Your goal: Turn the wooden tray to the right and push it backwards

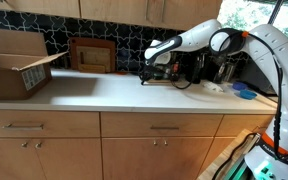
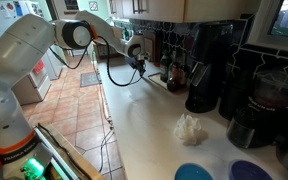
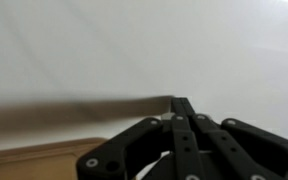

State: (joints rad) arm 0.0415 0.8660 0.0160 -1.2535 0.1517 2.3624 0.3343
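The wooden tray (image 1: 167,83) is a small, light tan tray on the white counter, with dark bottles (image 1: 174,68) standing on it. It also shows in an exterior view (image 2: 156,82) below the bottles. My gripper (image 1: 148,74) hangs low at the tray's near end, its fingers together and holding nothing. It also shows in an exterior view (image 2: 137,64). In the wrist view the shut fingertips (image 3: 181,101) point at the white counter, and a strip of light tan wood (image 3: 29,158), apparently the tray's edge, lies at the lower left. I cannot tell whether fingers and tray touch.
A big cardboard box (image 1: 14,65) sits on one end of the counter. A dark-brown framed panel (image 1: 90,55) leans against the back wall. Black coffee machines (image 2: 209,65), a crumpled white cloth (image 2: 191,128) and blue lids (image 2: 194,172) lie beyond the tray.
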